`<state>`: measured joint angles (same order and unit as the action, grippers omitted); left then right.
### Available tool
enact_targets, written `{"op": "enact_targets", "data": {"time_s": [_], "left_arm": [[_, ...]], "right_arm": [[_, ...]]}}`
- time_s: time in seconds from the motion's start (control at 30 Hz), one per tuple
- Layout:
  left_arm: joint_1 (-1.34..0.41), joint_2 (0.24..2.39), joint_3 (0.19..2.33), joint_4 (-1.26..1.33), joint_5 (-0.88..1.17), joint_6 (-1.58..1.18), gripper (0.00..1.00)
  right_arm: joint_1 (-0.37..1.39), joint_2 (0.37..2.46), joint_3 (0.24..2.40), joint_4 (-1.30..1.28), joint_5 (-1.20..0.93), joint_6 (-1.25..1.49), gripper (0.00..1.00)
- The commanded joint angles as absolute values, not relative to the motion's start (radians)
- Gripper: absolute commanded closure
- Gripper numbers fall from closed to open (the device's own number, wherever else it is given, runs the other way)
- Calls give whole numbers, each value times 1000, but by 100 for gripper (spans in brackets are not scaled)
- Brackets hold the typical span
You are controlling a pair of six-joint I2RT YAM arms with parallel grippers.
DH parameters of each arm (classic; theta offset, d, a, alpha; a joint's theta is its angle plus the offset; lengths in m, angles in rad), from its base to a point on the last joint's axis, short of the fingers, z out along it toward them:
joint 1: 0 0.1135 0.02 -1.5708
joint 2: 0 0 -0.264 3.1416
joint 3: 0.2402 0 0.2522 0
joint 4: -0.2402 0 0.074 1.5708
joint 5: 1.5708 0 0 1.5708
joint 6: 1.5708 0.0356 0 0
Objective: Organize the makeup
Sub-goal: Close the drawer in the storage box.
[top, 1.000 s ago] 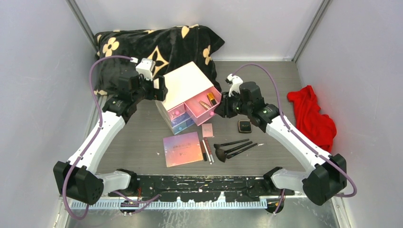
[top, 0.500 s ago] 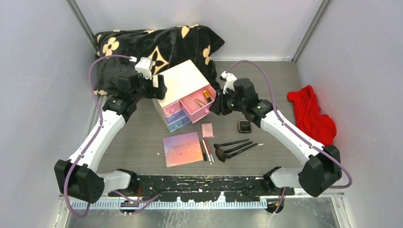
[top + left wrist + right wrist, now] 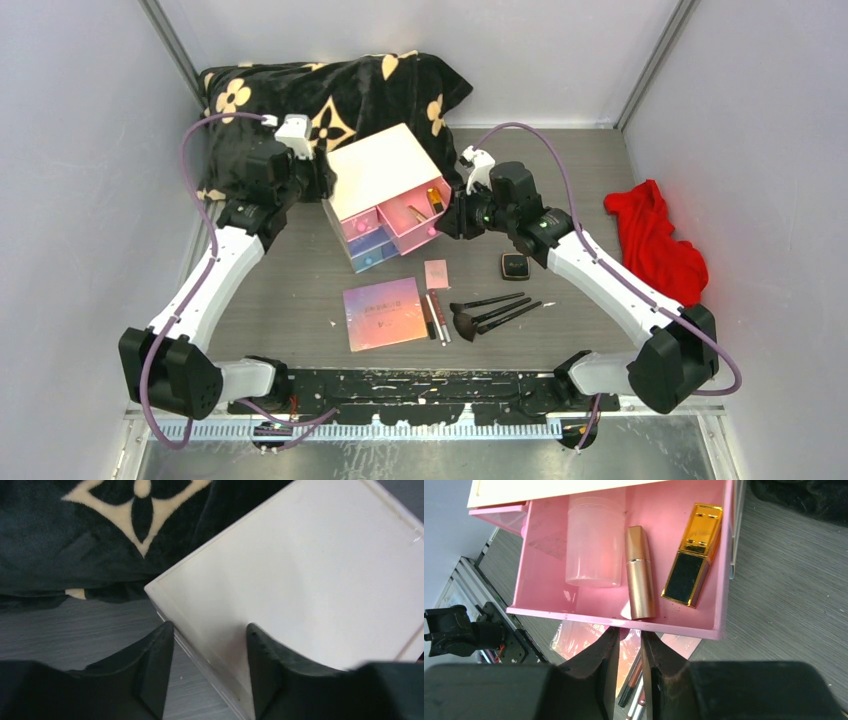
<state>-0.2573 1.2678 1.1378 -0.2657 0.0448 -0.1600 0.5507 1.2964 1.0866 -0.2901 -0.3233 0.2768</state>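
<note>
The cream box (image 3: 385, 170) has its pink drawer (image 3: 415, 215) part open. Inside the drawer (image 3: 659, 510) lie a gold tube (image 3: 640, 575), a gold-and-black lipstick (image 3: 691, 555) and a clear jar (image 3: 594, 542). My right gripper (image 3: 630, 632) is at the drawer's front wall, part shut beside its pink knob. My left gripper (image 3: 209, 630) is open and straddles the box's back left edge (image 3: 310, 570). On the table lie the iridescent palette (image 3: 383, 312), tiny pink compact (image 3: 436, 274), thin sticks (image 3: 435, 318), black-handled brushes (image 3: 495, 312) and black compact (image 3: 514, 265).
A black blanket with cream flowers (image 3: 330, 95) is bunched behind the box, against the back wall. A red cloth (image 3: 655, 245) lies at the right. Grey walls close in both sides.
The pink drawer has slid inward with my right gripper on it, and the box has shifted slightly back and left. My left gripper has moved to the box's back left edge and narrowed.
</note>
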Motion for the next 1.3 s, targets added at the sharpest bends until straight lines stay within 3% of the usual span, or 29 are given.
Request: {"op": "enact_targets", "data": {"time_s": [0.0, 0.03, 0.1, 0.6, 0.7, 1.27], "left_arm": [[-274, 1307, 1091, -265, 148, -193, 73], [-273, 1307, 1079, -257, 149, -198, 86], [-274, 1301, 1058, -245, 151, -207, 93], [-271, 1278, 1005, -267, 133, -199, 93], [-269, 1278, 989, -266, 136, -201, 100], [-267, 1232, 908, -248, 143, -218, 100]], "right_arm": [[554, 1260, 1127, -153, -301, 275, 72], [554, 1260, 1126, -152, -301, 272, 72], [554, 1265, 1127, -150, -304, 273, 72], [555, 1373, 1160, -78, -321, 275, 72], [555, 1387, 1178, -73, -319, 270, 72], [564, 1489, 1286, 5, -325, 276, 72]]}}
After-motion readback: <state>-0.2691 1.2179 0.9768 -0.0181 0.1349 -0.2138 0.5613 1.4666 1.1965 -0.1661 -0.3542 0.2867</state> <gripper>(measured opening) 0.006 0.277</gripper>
